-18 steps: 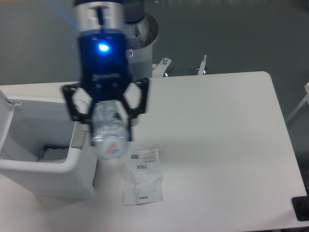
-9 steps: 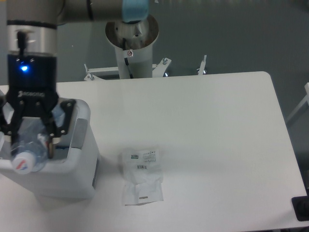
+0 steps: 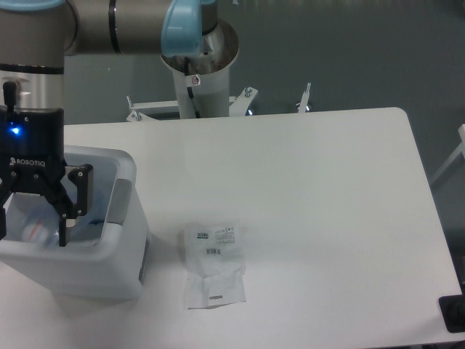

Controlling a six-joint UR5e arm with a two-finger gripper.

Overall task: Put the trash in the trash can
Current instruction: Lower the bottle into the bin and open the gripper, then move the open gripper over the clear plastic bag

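Bottle [image 3: 34, 230] lies in trash can [image 3: 123, 211] under spread tool [image 3: 33, 222].

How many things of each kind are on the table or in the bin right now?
Trash cans: 1, white trash can at the table's left.
Plastic bottles: 1, crushed bottle lying inside the can.
Plastic bags: 1, flat plastic bag on the table beside the can.
Total: 3. The gripper is open over the can.

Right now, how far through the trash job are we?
About halfway. The bottle shows as a blurry shape inside the trash can, below the open gripper, so it looks released. Nothing is in hand. The plastic bag lies flat on the table beside the can, not yet picked up.
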